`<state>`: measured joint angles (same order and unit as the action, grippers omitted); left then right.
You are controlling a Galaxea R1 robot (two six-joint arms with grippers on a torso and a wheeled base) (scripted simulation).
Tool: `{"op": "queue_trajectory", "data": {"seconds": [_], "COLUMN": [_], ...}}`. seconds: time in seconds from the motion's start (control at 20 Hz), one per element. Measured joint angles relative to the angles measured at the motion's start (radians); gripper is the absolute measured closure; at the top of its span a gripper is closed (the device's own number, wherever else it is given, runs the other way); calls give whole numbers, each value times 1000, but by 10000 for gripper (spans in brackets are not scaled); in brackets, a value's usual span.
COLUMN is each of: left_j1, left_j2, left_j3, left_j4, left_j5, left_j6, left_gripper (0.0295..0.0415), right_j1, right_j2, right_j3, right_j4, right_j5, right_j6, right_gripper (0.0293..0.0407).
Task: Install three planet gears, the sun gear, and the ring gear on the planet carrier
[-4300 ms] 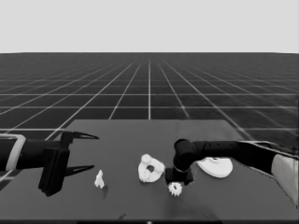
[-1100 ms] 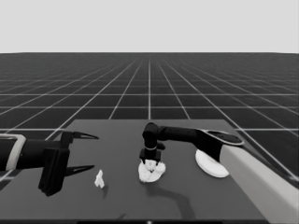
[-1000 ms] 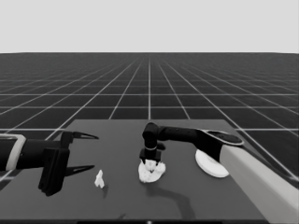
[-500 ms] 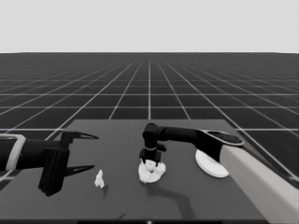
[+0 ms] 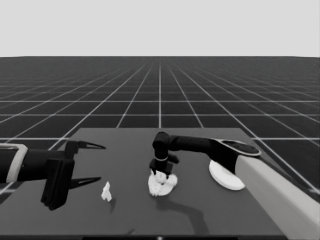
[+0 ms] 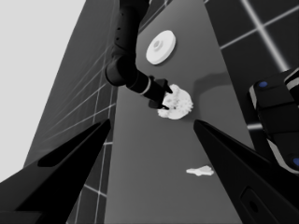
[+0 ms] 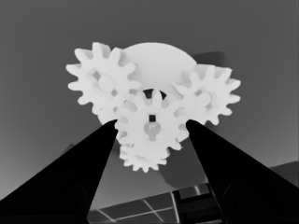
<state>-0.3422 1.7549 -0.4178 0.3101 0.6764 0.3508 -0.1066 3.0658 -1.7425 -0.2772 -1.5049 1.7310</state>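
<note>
Since four seconds ago my right arm has swung from the counter's right side over to the middle, and the gear that lay alone near the front edge is gone from there. In the last second almost nothing has moved. Now my right end effector (image 5: 159, 172) hangs right over the smaller round part (image 5: 162, 185) in the middle of the counter (image 5: 125, 210). Its fingers stand a little apart on both sides of the middle gear (image 7: 150, 126); I cannot tell if they touch it or squeeze it. That gear is above the centre of the smaller round part (image 7: 156, 60). Three more gears sit around it with their teeth not yet meshed with its own: one (image 7: 100, 84) on one side, one (image 7: 209, 93) on the other, and one (image 7: 142, 158) mostly hidden under the middle gear. The larger round part (image 5: 225, 176) lies flat, well apart to the right. My left end effector (image 5: 85, 164) waits over the left end, fingers wide open and empty. A thin white piece (image 5: 106, 192) stands near it.
</note>
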Motion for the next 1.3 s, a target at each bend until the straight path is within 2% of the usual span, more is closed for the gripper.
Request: {"op": "queue_trajectory", "data": {"seconds": [1.3], "left_j1": [0], "left_j2": [0], "left_j3": [0], "left_j4": [0], "left_j5": [0], "left_j6": [0], "left_gripper": [326], "right_j1": [0], "right_j2": [0], "right_j3": [0], "right_j4": [0], "right_j5": [0], "right_j6": [272], "right_gripper": [390]}}
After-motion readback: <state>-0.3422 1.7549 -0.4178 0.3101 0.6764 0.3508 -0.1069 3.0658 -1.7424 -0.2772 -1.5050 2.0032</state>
